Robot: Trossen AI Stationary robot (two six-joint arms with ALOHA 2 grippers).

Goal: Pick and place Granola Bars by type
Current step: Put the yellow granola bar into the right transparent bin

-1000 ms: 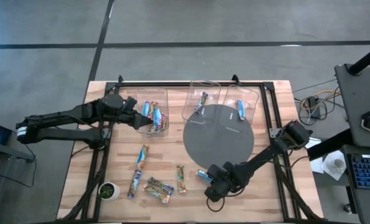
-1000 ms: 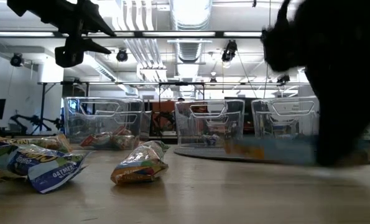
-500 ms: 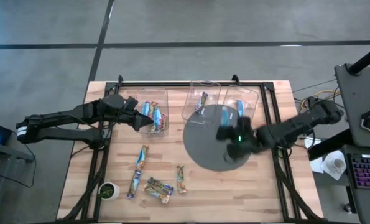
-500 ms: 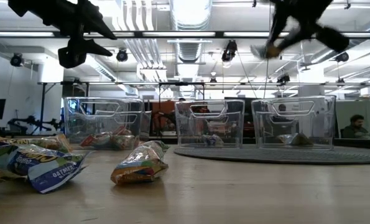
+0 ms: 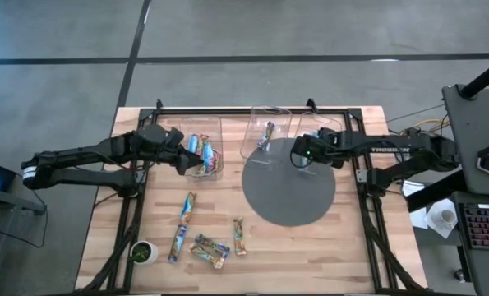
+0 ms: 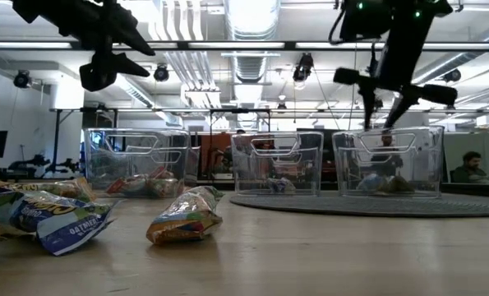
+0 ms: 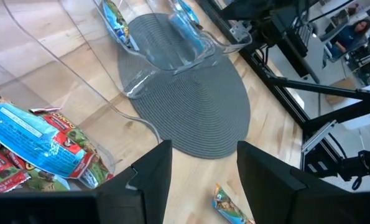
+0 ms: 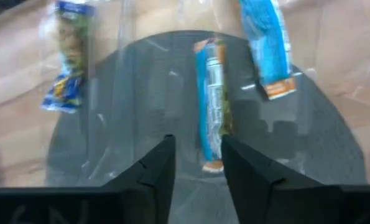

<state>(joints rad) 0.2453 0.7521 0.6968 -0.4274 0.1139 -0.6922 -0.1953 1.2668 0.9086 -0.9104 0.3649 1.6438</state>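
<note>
Three clear bins stand along the far side. The left bin (image 5: 201, 131) holds several bars (image 7: 29, 134), and the middle bin (image 5: 265, 115) holds one multicoloured bar (image 8: 66, 56). In the right bin (image 5: 330, 125) lie two light blue bars (image 8: 211, 99) (image 8: 265, 43). My right gripper (image 5: 296, 154) hangs open over that bin (image 6: 388, 160), fingers (image 6: 367, 103) pointing down, holding nothing. My left gripper (image 5: 185, 159) hovers open above the left bin's near part. Several more bars (image 5: 186, 205) (image 5: 209, 249) (image 5: 239, 236) lie flat on the near left of the table.
A round grey mat (image 5: 289, 185) lies under the near parts of the middle and right bins. A small white pot with a green plant (image 5: 144, 252) stands at the near left corner. A black frame (image 5: 252, 109) runs around the table top. A person sits far behind (image 6: 472, 164).
My right gripper picked a light blue bar off the table near the near edge, rose and carried it across the mat toward the far edge, and stopped over the right bin. The bar has left its fingers and now lies in that bin. The left arm kept still.
</note>
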